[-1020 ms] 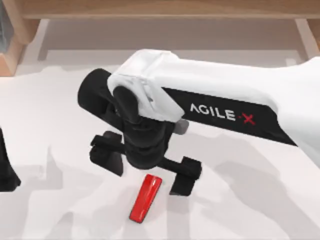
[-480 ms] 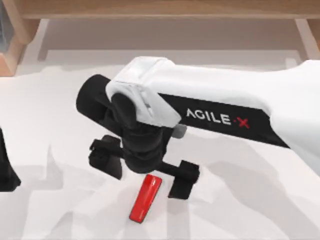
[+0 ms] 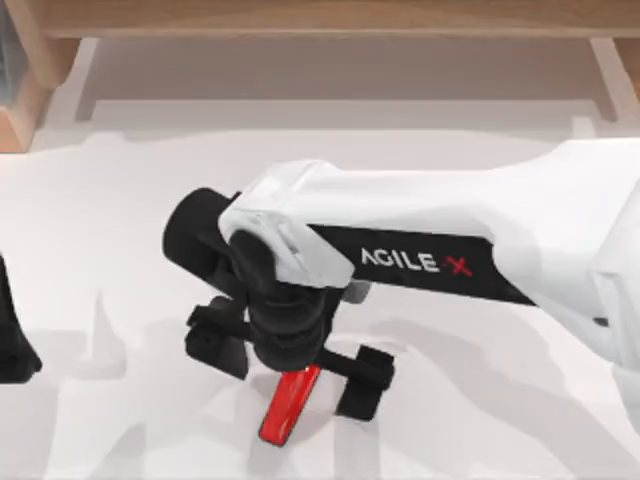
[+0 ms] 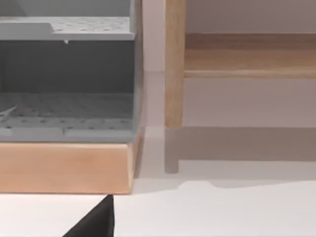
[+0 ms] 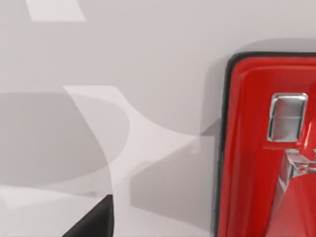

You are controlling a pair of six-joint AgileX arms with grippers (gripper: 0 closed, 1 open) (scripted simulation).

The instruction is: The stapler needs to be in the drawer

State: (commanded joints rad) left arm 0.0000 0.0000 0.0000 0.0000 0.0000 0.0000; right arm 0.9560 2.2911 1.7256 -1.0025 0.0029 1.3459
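Stapler [image 3: 288, 405] lies on table [image 3: 500, 420], well short of drawer [image 3: 340, 75]. Right gripper [image 3: 292, 357] spread wide over its upper end – nothing held. Glossy, rigid, likely slippery – grip across narrow middle

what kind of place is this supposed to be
Probably a simulated office desk setup: a white table with a red stapler on it, light wooden furniture, and a grey shelf unit nearby.
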